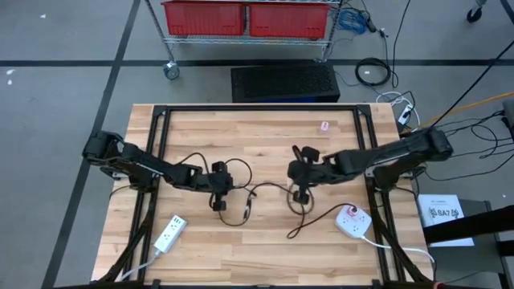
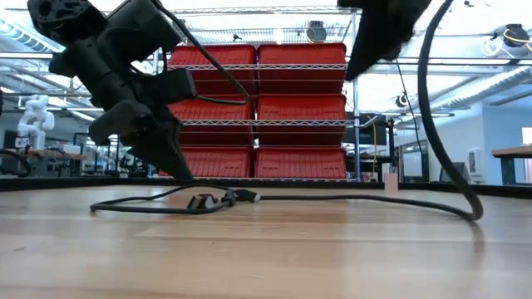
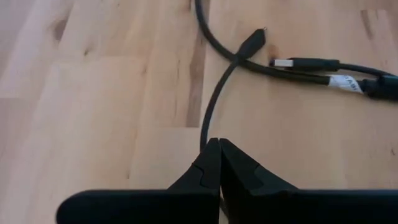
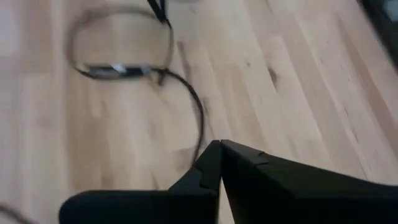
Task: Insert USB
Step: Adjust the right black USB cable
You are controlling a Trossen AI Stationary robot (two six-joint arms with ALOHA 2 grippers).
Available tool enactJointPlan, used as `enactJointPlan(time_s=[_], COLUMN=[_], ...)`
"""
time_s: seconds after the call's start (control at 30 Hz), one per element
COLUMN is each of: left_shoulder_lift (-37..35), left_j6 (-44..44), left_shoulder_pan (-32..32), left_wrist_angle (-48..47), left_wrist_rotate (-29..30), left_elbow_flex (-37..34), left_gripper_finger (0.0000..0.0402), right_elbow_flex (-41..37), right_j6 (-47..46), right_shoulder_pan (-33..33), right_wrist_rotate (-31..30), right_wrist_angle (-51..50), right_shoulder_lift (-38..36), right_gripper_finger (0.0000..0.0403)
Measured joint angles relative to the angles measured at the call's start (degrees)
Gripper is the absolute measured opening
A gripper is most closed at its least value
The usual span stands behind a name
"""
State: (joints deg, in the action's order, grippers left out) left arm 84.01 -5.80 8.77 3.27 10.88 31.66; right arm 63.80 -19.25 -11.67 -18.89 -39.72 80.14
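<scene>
USB cable, left end effector lowered, clamped

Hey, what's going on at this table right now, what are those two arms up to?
Two robot arms are working on a black cable lying looped on the wooden table. The left claw is shut, with the cable running out from its tips. The right claw is shut too, high over the cable. The USB plug lies loose on the wood, not plugged in. A white power strip and a round white socket wait near the front edge.
</scene>
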Motion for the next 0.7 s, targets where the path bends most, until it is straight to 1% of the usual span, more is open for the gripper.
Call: enactJointPlan(time_s=[0.07, 0.2, 0.27, 0.33, 0.5, 0.63, 0.7], left_shoulder_lift=[0.0, 0.0, 0.0, 0.0, 0.19, 2.84, 5.43], left_j6=[-0.81, -0.9, -1.28, -1.33, -1.38, -2.68, -4.36], left_shoulder_pan=[0.6, 2.26, 3.19, 4.3, 5.4, 5.36, 5.36], left_wrist_angle=[0.02, -0.15, -0.06, 1.02, 2.07, 2.37, 2.56], left_wrist_rotate=[0.16, 0.1, 0.08, 0.06, -0.25, 0.79, 1.59], left_elbow_flex=[0.0, 0.0, 0.0, -0.02, 0.0, 0.0, -0.02], left_gripper_finger=[0.0004, 0.0004, 0.0004, 0.0004, 0.0004, 0.0004, 0.0004], right_elbow_flex=[-2.68, -9.46, -11.66, -12.95, -13.33, -12.99, -13.09], right_j6=[0.56, 2.32, 2.4, 2.14, 2.89, 2.54, 1.64], right_shoulder_pan=[1.94, 4.71, 5.69, 6.61, 8.21, 8.99, 9.0], right_wrist_rotate=[2.93, 10.7, 12.45, 13.25, 14.34, 14.36, 12.62], right_wrist_angle=[3.36, 17.12, 22.35, 25.16, 26.29, 24.77, 23.31], right_shoulder_lift=[2.3, 7.98, 10.79, 13.39, 19.14, 20.37, 19.8], right_gripper_finger=[0.0, 0.0, 0.0, 0.0, 0.0, 0.0, 0.0])
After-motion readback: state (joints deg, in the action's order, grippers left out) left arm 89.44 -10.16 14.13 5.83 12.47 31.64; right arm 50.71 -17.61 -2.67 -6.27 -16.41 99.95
